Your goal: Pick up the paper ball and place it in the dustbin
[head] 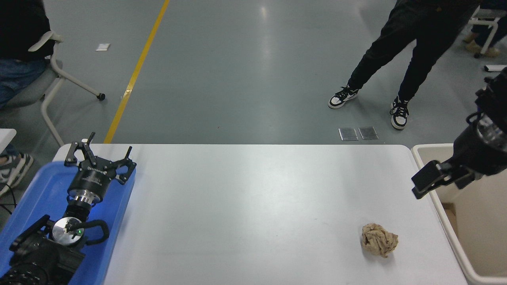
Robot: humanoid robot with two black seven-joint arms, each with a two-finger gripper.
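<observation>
The paper ball [379, 240], a crumpled tan wad, lies on the white table [253, 206] near its front right corner. Just beyond the table's right edge stands the dustbin [429, 147], cream-white and deep. My right gripper [437, 189] hangs open over the dustbin's left rim, behind and to the right of the ball, with nothing between its fingers. At the lower left my left gripper [99, 153] is parked over a blue tray, open.
The blue tray [35, 190] covers the table's left end under the left arm. A person's legs [400, 51] stand on the floor beyond the far right of the table. At the far left stands a chair [51, 79].
</observation>
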